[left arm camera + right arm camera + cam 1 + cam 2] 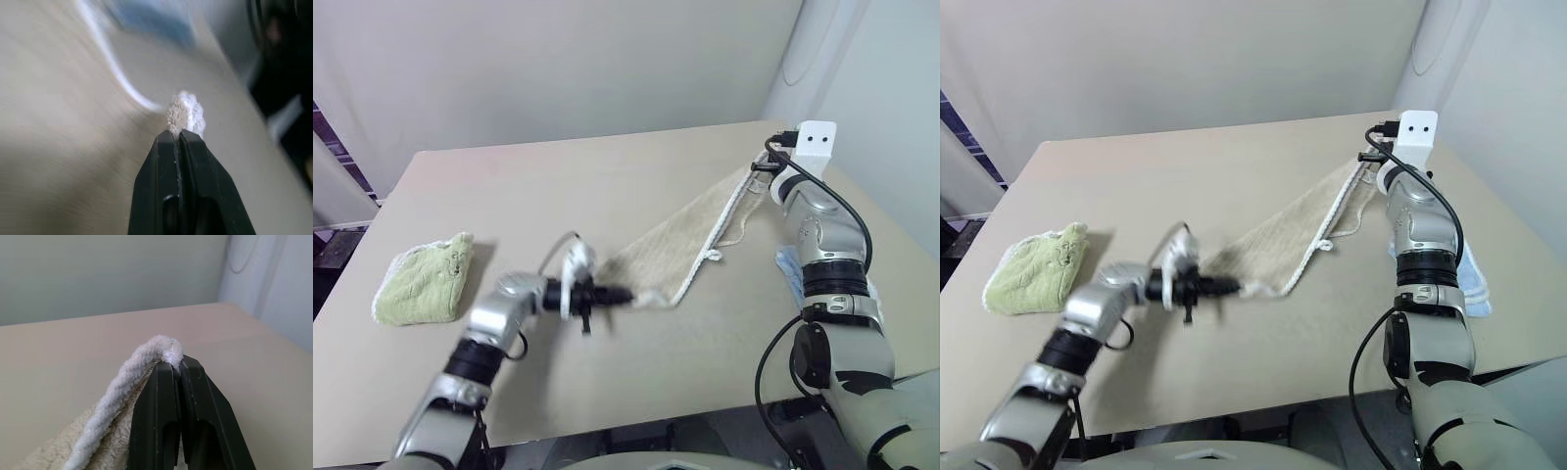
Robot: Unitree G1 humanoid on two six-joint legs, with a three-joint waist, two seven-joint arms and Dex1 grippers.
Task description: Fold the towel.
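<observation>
The beige-tan towel (685, 245) with white corded edging hangs stretched above the table between my two grippers. My left gripper (628, 295) points right and is shut on the towel's near corner; the left wrist view has a tuft of cloth (186, 113) pinched at its fingertips. Up at the far right, my right gripper (760, 166) is shut on the far corner, and the corded edge (146, 364) runs over its fingertips in the right wrist view. The towel sags in the middle, a white cord loop (713, 257) dangling from its edge.
A light green folded towel (423, 279) lies on the table's left side. A light blue folded towel (1474, 274) lies by the right edge, partly behind my right arm. The tan table (558, 186) has walls close behind it and to the right.
</observation>
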